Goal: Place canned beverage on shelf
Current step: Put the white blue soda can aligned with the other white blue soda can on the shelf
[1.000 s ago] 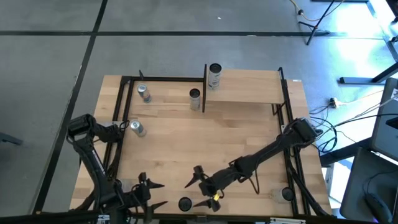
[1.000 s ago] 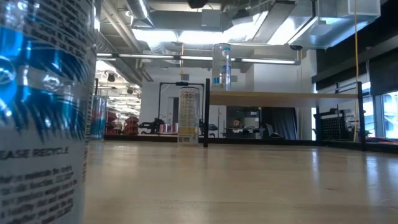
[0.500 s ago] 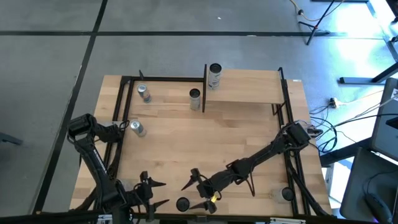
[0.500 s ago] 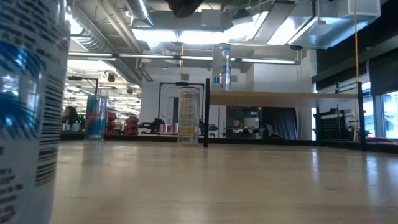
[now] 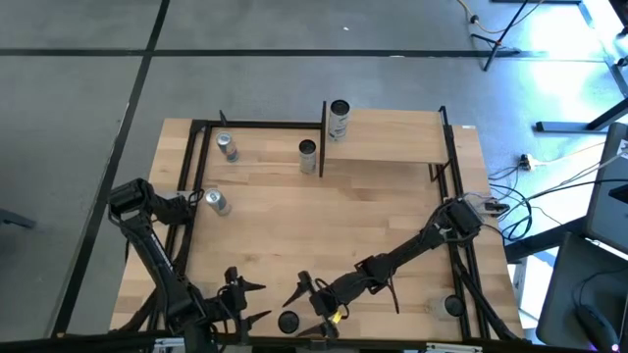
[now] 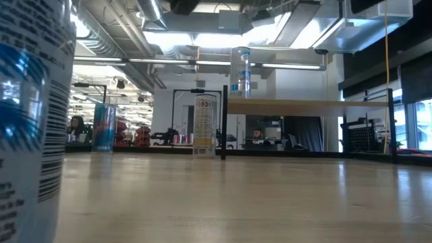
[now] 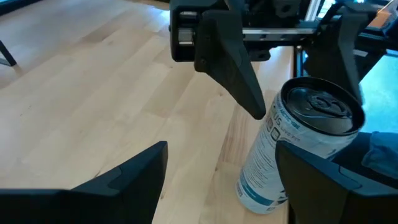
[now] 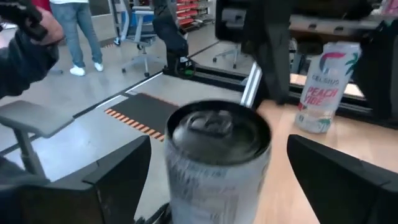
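The step in hand looks like the grasp. The right gripper [image 5: 308, 306] sits low at the near edge of the pale plank worktop [image 5: 392, 216], its fingers [image 7: 231, 65] apart on either side of the white-and-blue aluminium drink can [image 7: 292, 149], which stands upright there and is not yet clamped. To do it well, I would centre the can between the fingers, close on the mid-body rather than the rim, and squeeze gently, since thin metal is likely to dent. After that it needs lifting straight up, carrying over the thin black metal post [image 5: 323, 137], and setting upright on a bare part of the small light-wood shelf [image 5: 402, 137] at the far side, clear of the silver can already standing there [image 5: 339, 119]. The left gripper [image 5: 251, 302] waits just beside, fingers also apart and empty. It is close enough that the right arm's lift should be kept vertical to avoid a knock. Counted from above, there are at least six cans, one on the shelf and the rest on the worktop. There are also two arms and one shelf.
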